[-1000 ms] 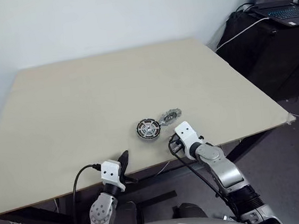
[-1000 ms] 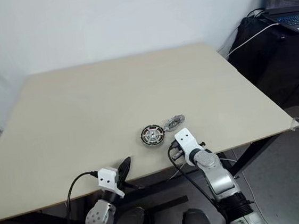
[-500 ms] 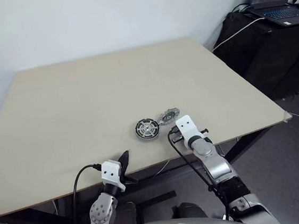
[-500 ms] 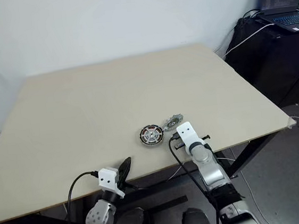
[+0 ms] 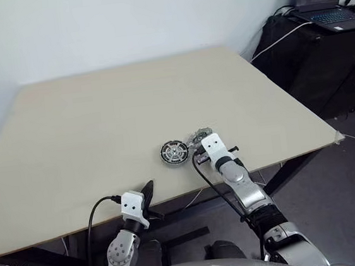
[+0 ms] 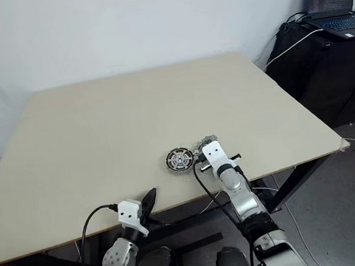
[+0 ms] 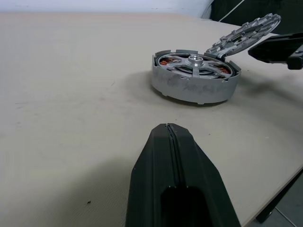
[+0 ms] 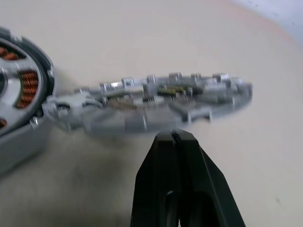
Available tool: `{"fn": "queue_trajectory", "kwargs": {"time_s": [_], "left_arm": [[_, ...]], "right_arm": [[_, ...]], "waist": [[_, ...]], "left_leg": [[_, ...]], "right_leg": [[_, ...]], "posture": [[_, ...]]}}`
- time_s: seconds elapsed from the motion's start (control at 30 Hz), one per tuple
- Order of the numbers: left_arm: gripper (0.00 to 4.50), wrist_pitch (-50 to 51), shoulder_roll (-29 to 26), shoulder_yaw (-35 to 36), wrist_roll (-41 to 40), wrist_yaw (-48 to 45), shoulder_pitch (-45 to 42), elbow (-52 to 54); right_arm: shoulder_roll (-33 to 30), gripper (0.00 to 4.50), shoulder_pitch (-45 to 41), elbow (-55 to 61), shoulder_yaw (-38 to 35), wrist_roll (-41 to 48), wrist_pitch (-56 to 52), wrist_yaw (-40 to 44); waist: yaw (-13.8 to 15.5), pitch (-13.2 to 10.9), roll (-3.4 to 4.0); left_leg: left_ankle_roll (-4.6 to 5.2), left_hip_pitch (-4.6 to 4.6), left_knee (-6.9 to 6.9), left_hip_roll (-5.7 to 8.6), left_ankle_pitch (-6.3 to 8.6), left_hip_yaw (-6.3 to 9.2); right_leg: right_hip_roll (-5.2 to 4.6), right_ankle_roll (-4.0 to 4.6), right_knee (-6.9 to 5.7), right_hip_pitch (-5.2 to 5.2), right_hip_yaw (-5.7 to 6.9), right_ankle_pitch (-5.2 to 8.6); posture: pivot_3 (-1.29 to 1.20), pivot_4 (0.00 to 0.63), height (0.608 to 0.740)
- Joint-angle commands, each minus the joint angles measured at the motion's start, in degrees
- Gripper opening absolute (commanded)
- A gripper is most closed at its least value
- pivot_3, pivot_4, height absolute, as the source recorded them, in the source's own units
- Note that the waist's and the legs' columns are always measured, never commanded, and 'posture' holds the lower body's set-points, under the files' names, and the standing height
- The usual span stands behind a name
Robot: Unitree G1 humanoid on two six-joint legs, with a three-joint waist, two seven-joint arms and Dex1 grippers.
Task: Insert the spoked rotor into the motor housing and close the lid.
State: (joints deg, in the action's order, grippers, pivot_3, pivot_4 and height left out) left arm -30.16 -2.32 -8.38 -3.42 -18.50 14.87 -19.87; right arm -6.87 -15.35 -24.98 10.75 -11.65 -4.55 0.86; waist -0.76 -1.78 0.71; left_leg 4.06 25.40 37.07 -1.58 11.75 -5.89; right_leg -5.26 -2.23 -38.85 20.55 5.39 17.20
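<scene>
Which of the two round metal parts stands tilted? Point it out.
The lid: the thin, notch-rimmed disc, propped at a slant against the motor housing. The thicker housing, with copper windings, lies flat.

You see a matt, pale wooden bench (image 5: 99, 116) carrying the motor housing (image 7: 195, 75), dull cast grey metal with copper windings; black tool fingers (image 7: 177, 184) look smooth plastic.
</scene>
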Motion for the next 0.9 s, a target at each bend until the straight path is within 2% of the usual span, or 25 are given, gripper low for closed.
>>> {"fn": "queue_trajectory", "kwargs": {"time_s": [0.03, 0.23, 0.4, 0.63, 0.9], "left_arm": [[0.0, -0.4, 0.2, 0.0, 0.1, 0.0, -0.8, 0.7], [0.0, -0.5, 0.3, -0.2, 0.2, 0.1, -0.8, 0.8], [0.0, -0.5, 0.3, 0.0, -0.2, -0.1, -0.8, 0.7], [0.0, -0.5, 0.3, -0.1, -0.3, -0.4, -0.9, 0.4], [0.0, -0.5, 0.4, -0.1, -0.1, -0.3, -0.9, 0.2]], "right_arm": [[0.8, 0.04, -3.4, -2.8, -0.9, 1.3, 5.6, 0.8], [1.2, 0.04, -6.2, -7.4, -0.5, 2.8, 12.1, 4.7], [1.7, 0.04, -5.5, -6.2, 0.4, 5.8, 14.5, 12.3], [2.0, 0.04, -4.5, -3.6, 2.4, 6.3, 13.3, 19.3], [1.7, 0.04, -3.4, -3.0, 5.4, 4.2, 10.7, 21.7]], "waist": [[-0.1, 0.0, 0.01], [-0.2, 0.0, 0.02], [-0.4, 0.0, 0.03], [-0.5, 0.0, 0.06], [-0.3, 0.1, 0.07]], "left_leg": [[0.0, 0.0, 0.0, 0.0, 0.0, 0.0], [0.01, -0.02, 0.0, 0.0, -0.01, -0.05], [0.01, -0.04, 0.0, -0.01, -0.01, -0.05], [0.01, -0.08, 0.0, -0.02, -0.01, -0.06], [0.01, -0.07, 0.01, -0.01, 0.0, -0.06]], "right_leg": [[0.01, 0.0, -0.01, 0.0, 0.0, 0.0], [0.02, -0.1, -0.03, 0.0, -0.02, -0.07], [0.04, -0.12, -0.05, 0.0, -0.02, -0.08], [0.0, -0.11, -0.08, -0.01, -0.04, -0.08], [-0.06, 0.1, -0.08, 0.0, -0.05, -0.08]], "posture": [[0.0, 0.0, 0.74], [0.0, 0.0, 0.74], [0.0, 0.0, 0.74], [0.0, 0.0, 0.74], [0.0, 0.0, 0.74]]}}
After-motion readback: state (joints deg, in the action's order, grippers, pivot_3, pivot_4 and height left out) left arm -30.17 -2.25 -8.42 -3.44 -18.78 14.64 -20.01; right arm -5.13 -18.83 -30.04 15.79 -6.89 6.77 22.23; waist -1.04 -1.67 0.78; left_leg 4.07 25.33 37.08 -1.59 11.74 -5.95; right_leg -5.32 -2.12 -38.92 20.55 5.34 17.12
